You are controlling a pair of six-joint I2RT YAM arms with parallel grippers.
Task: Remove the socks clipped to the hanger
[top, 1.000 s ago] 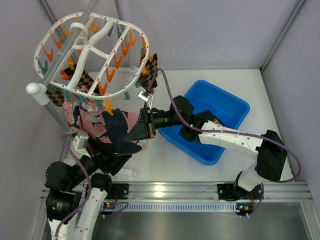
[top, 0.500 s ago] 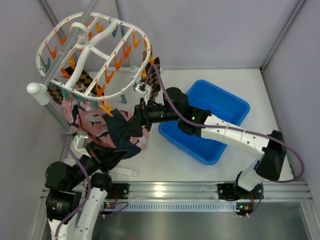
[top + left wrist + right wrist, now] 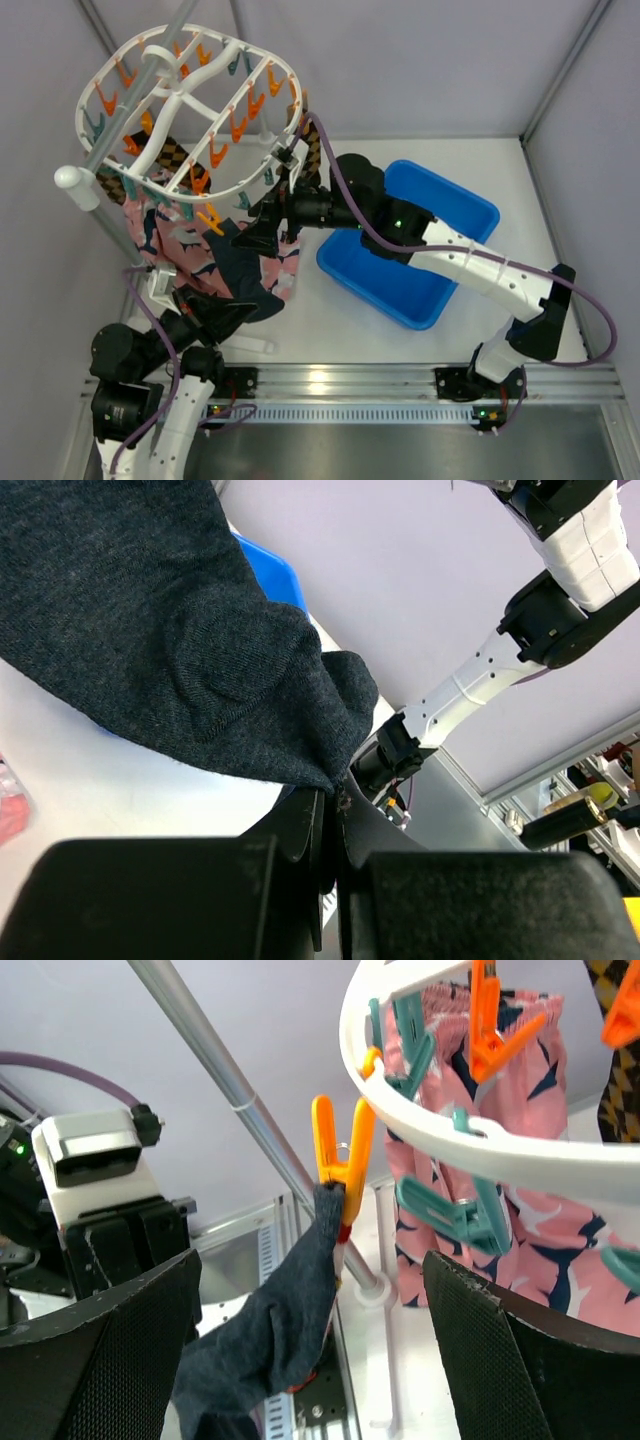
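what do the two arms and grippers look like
The left arm and right arm have white links, bulky black joints and a purple cable running along each. The right gripper has wide black fingers with a mesh texture; the left gripper has the same kind.

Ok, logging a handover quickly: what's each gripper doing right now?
Left gripper: closed on the dark navy sock.
Right gripper: open, holding nothing, facing the orange clip.
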